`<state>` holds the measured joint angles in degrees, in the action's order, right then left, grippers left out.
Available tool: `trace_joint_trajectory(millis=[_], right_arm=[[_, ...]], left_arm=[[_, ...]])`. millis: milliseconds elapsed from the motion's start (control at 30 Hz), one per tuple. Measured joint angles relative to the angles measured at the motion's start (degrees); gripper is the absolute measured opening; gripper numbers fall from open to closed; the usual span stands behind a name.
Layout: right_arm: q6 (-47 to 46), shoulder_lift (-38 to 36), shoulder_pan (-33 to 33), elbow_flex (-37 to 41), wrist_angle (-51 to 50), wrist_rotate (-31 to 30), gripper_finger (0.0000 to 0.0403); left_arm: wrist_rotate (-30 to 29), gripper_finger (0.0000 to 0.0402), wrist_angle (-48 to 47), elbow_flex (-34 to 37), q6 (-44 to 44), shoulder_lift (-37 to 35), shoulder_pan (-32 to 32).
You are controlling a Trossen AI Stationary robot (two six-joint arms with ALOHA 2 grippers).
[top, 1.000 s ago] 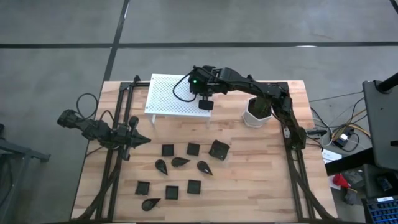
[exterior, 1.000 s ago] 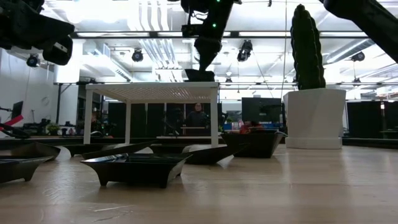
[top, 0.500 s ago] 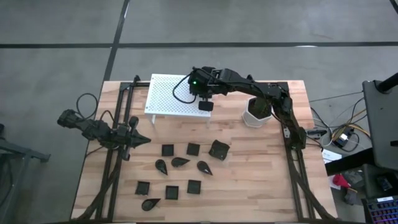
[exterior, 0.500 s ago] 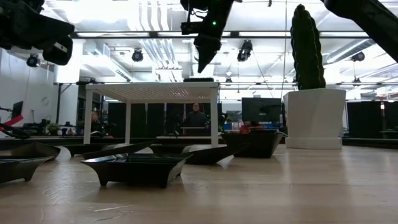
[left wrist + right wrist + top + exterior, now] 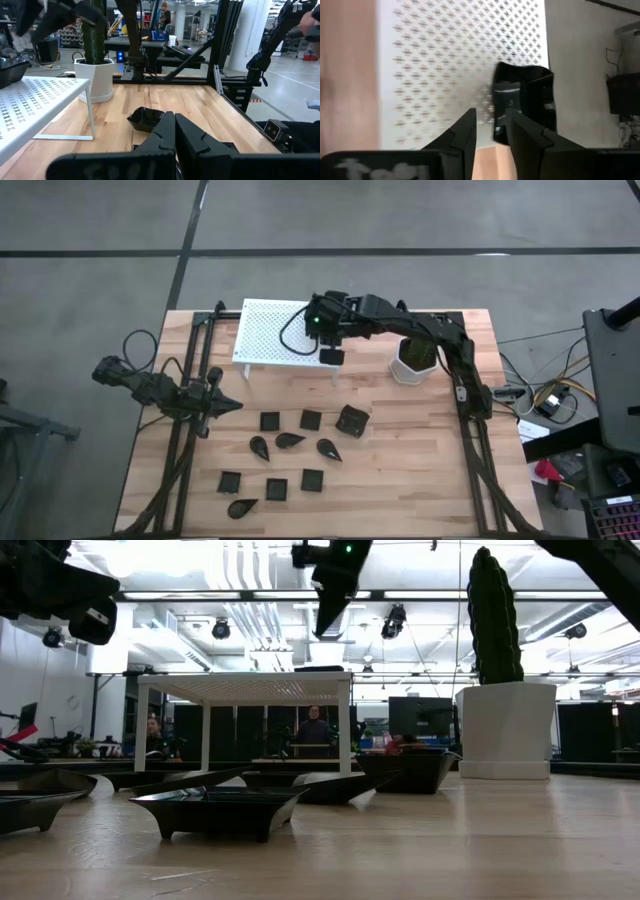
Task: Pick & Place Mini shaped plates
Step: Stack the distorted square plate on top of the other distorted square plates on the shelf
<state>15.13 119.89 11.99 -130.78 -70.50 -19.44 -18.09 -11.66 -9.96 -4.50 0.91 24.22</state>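
Note:
One small black mini plate [image 5: 330, 356] lies on top of the white perforated rack [image 5: 268, 332], at its far right corner; it also shows in the right wrist view [image 5: 525, 100] and as a thin dark shape in the low view [image 5: 318, 668]. My right gripper [image 5: 492, 117] hangs open just above it [image 5: 325, 628], touching nothing. Several more black plates, square and teardrop shaped, rest flat on the table around [image 5: 290, 450]. My left gripper [image 5: 232, 406] waits shut at the table's left side, above the wood.
A white pot with a green cactus [image 5: 413, 360] stands right of the rack, under the right arm. A larger raised-rim square dish [image 5: 351, 421] sits nearest the pot. Dark frame rails [image 5: 185, 430] run along both table sides. Bare wood lies at the near right.
My right gripper has opened and let go of the black plate, then risen a little above the rack. The plate now lies on the rack's far right corner, apart from the fingers.

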Motion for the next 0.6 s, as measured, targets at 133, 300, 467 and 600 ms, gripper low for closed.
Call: trace_joint_trajectory(millis=[133, 300, 467, 600], right_arm=[[-2.2, -1.5, -2.2, 0.0, -1.9, 0.0, 0.0091], [-6.2, -3.4, -5.0, 0.0, -4.6, 0.0, 0.0076], [-8.5, -4.6, -8.2, 0.0, -5.2, 0.0, 0.0061], [-10.7, -4.7, -11.0, 0.0, -7.2, 0.1, 0.0038]], left_arm=[[0.0, 0.0, 0.0, 0.0, 0.0, 0.0, 0.0], [0.0, 0.0, 0.0, 0.0, 0.0, 0.0, 0.0], [0.0, 0.0, 0.0, 0.0, 0.0, 0.0, 0.0], [0.0, 0.0, 0.0, 0.0, 0.0, 0.0, 0.0]])
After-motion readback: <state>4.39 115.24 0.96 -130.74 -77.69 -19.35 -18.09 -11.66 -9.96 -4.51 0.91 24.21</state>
